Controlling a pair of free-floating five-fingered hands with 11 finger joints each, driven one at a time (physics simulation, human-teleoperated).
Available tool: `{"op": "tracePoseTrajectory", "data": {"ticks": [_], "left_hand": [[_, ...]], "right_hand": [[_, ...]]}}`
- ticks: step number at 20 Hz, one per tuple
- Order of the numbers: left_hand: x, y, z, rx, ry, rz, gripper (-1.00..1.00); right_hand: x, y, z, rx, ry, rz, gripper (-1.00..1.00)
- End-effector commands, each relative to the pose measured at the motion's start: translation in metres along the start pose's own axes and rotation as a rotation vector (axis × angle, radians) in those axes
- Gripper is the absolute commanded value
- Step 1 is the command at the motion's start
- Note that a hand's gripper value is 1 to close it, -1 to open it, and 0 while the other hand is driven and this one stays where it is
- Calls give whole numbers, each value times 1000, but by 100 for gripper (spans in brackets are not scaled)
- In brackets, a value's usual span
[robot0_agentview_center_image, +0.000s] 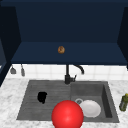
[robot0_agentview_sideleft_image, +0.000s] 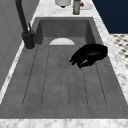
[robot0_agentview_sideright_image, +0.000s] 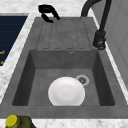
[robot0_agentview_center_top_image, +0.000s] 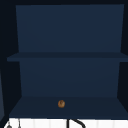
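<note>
Front view: nearest the camera, a red ball (robot0_agentview_center_image: 67, 115) is seen at six o'clock, over the sink's front rim and covering the left edge of a white plate (robot0_agentview_center_image: 91, 108). The plate is laid in the basin (robot0_agentview_center_image: 106, 100) at four o'clock, with the drain (robot0_agentview_center_image: 78, 101) just beside it. A green bottle with a yellow cap (robot0_agentview_center_image: 124, 102) is stood on the marble counter (robot0_agentview_center_image: 7, 97) at three o'clock. The left hand (robot0_agentview_center_image: 42, 97) is held low over the ribbed draining board (robot0_agentview_center_image: 30, 100) at eight o'clock; whether it touches the board cannot be told. In the left side view the hand (robot0_agentview_sideleft_image: 88, 54) is shown with its fingers loosely curled and drooping, nothing held in them. In the right side view it (robot0_agentview_sideright_image: 47, 11) is seen near the board's far end, well apart from the plate (robot0_agentview_sideright_image: 66, 91). Farther back, a black faucet (robot0_agentview_center_image: 68, 75) is mounted behind the sink at the centre. Farthest, a small brown object (robot0_agentview_center_image: 61, 49) is set on the lowest shelf of the dark blue cabinet (robot0_agentview_center_image: 70, 22) at twelve o'clock.
</note>
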Motion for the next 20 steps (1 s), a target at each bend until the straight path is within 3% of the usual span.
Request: {"op": "tracePoseTrajectory", "data": {"ticks": [1,10,12,20], "left_hand": [[0,0,0,0,0,0,0],[0,0,0,0,0,0,0],[0,0,0,0,0,0,0],[0,0,0,0,0,0,0]], "right_hand": [[-16,-8,-12,-62,-73,-12,100],[-60,-10,-53,-57,-139,-28,100],[-57,5,-71,-28,-139,26,100],[-58,41,-118,-105,-124,156,100]]}}
